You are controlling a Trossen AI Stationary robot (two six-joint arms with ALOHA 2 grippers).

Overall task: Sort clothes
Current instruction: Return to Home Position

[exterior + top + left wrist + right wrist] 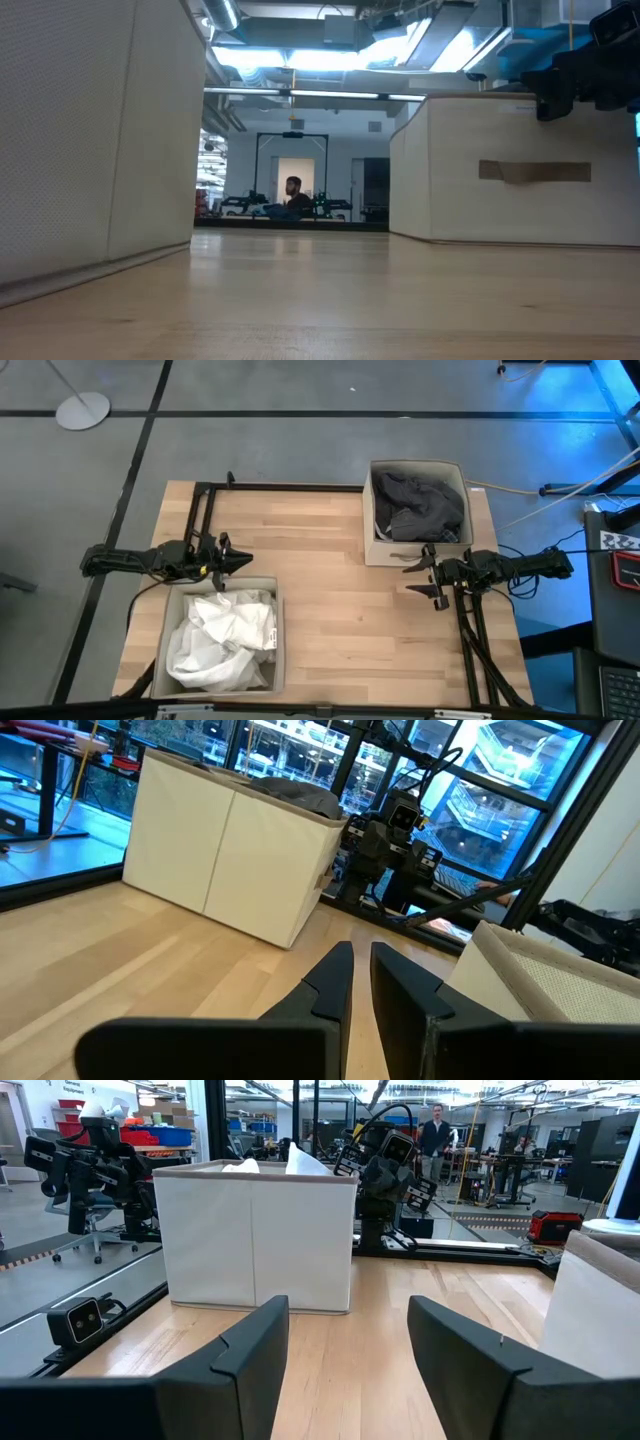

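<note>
My left gripper: empty, fingers drawn almost together with only a thin slit between them, above the table at the far rim of the white-clothes bin.
My right gripper: empty, fingers about half open, just in front of the dark-clothes bin.
White clothes: large, crumpled, bright, heaped in the bin on my left, filling it; I cannot count the separate pieces.
Dark grey garment: rumpled and folded over itself, on top of the pile in the farther bin on my right; anything below it is hidden.
Count: two beige square fabric bins, well apart; two grippers.
Beyond the table: people, far off in the room.
</note>
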